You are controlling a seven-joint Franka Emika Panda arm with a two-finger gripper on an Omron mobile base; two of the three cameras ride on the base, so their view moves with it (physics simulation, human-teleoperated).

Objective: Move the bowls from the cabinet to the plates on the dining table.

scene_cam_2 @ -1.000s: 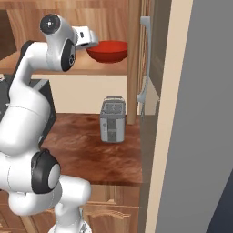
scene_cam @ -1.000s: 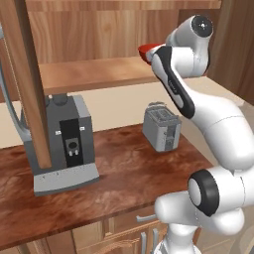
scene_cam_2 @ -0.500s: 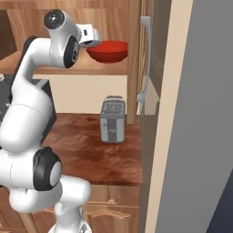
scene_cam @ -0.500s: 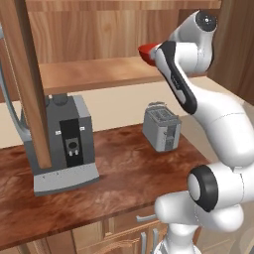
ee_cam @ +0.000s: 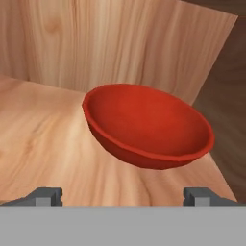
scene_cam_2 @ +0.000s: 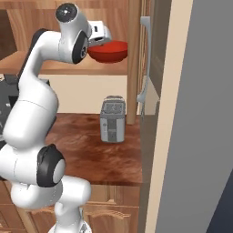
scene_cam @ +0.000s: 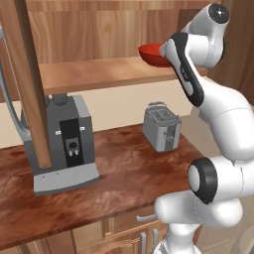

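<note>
Reaching into the cabinet [scene_cam: 99,30], I have my hand [ee_cam: 123,194] spread fully wide and holding nothing. Just ahead of my fingertips [ee_cam: 47,195] sits the red bowl [ee_cam: 146,125], upright on the wooden shelf [ee_cam: 43,139].

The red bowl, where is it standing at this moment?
The red bowl sits on the cabinet shelf, near its right end in the left base view, directly above the toaster, with the open claw just before it.
</note>
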